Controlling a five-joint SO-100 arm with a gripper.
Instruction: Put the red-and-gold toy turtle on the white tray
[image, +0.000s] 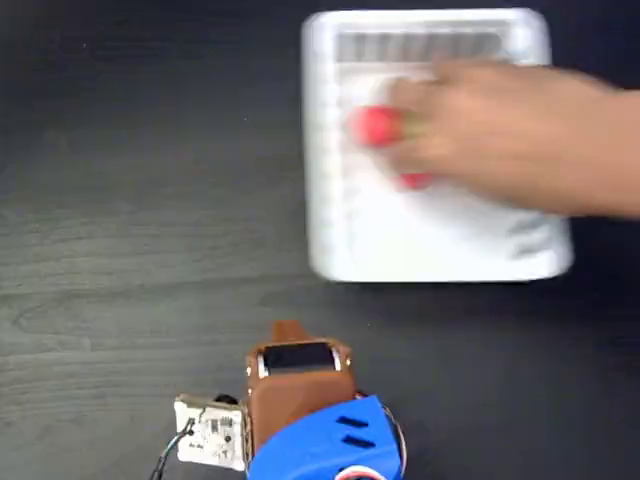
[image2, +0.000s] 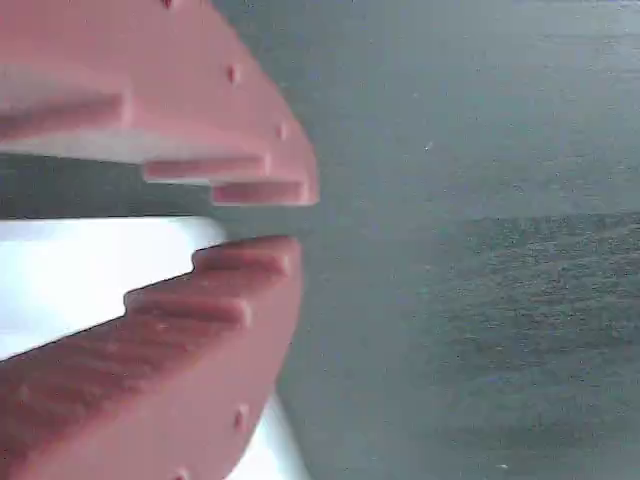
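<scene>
In the fixed view the white tray (image: 430, 245) lies at the upper right of the dark table. On it I see only red parts of the red-and-gold toy turtle (image: 376, 127). A blurred person's hand (image: 520, 130) reaching in from the right covers the rest, shell included. My gripper (image: 288, 330) is folded back near the bottom edge, well apart from the tray. In the wrist view the gripper (image2: 300, 220) has its red toothed fingers (image2: 250, 170) almost together, with nothing between them.
The dark wood-grain table (image: 130, 200) stretches left of the tray. A small circuit board with wires (image: 212, 432) sits beside the arm's blue base (image: 330, 445). In the wrist view a white surface (image2: 80, 275) shows behind the fingers.
</scene>
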